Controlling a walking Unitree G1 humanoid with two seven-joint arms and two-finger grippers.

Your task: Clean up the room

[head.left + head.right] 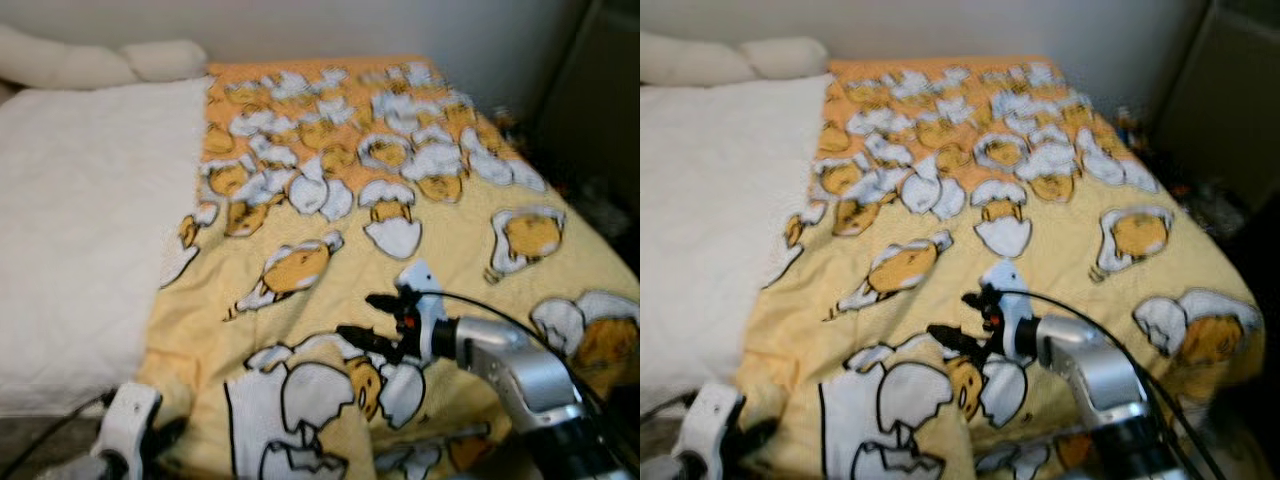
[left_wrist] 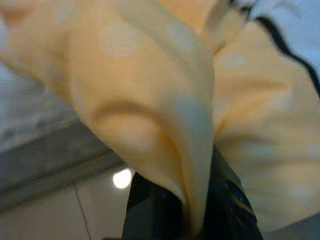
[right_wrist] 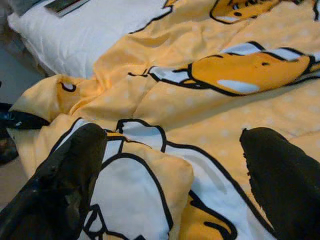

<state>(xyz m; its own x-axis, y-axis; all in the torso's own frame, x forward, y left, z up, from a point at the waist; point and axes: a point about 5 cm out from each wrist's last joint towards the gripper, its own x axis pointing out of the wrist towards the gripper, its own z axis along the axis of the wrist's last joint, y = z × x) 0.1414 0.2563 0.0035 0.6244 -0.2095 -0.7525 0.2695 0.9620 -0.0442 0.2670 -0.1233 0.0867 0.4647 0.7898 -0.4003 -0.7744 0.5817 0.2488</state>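
Two grips differ: your left gripper (image 2: pixel 192 220) pinches the blanket (image 1: pixel 450 240) hem between its fingers to pull it, while your right gripper (image 3: pixel 170 175) spreads open over a fold.

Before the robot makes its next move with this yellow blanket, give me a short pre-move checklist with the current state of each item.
1. Left gripper has hold of the blanket: ok, a fold runs down between its fingers.
2. Right gripper open for a grab: ok, fingers spread above the blanket, nothing between them.
3. Blanket spread flat: not ok, the near edge is bunched and folded.
4. White mattress covered: not ok, the robot's left side lies bare.
5. Pillows in place at the head: ok.
6. Firmness of the left grip: cannot tell.
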